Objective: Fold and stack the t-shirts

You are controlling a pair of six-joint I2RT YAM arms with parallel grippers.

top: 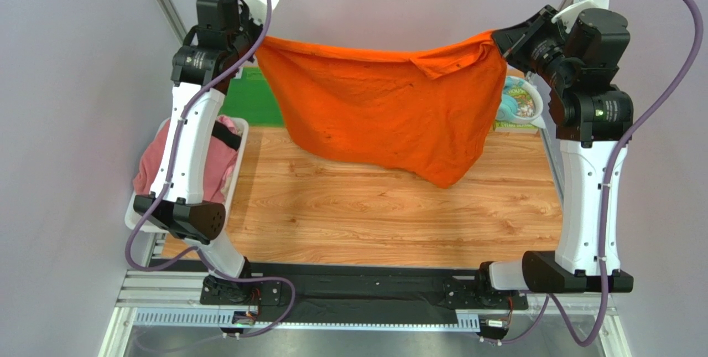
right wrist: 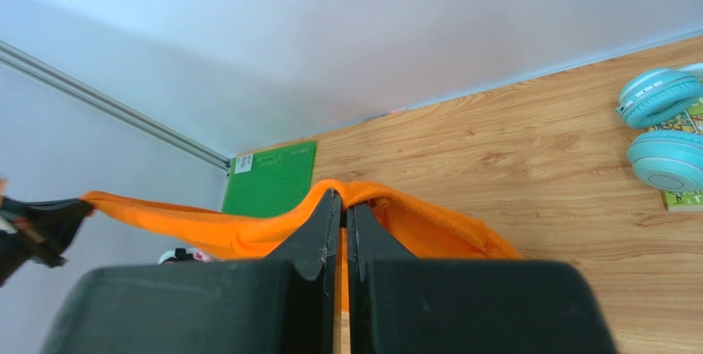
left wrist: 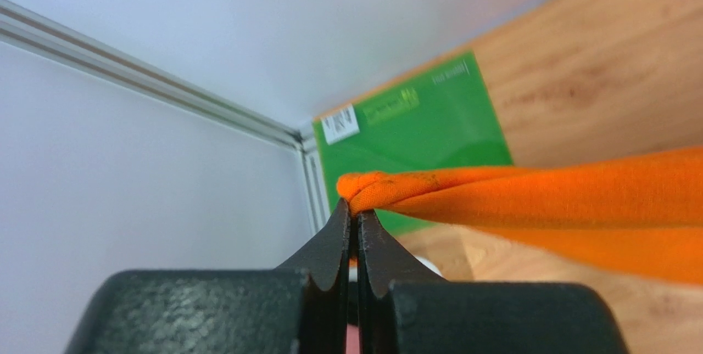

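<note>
Early stage, by the look of it. Orange t-shirt (top: 378,116) hangs spread in the air betw. both arms, above the table (top: 374,224), bottom edge sagging toward the wood; no fold made yet. Left gripper (left wrist: 352,212) is pressed together, pinching one top corner; right gripper (right wrist: 343,202) likewise on the other. Pink t-shirt (top: 154,166) sits bunched in a white bin (top: 238,151) at left, unfolded. Black one partly in view there too. No stack started. Left to do: lay orange flat, fold, then the others & stack.

We reach up high and wide.
Our left gripper (top: 259,44) sits at upper left and our right gripper (top: 501,41) at upper right, jaws pressed together, each pinching a shirt (top: 382,116) corner.
</note>
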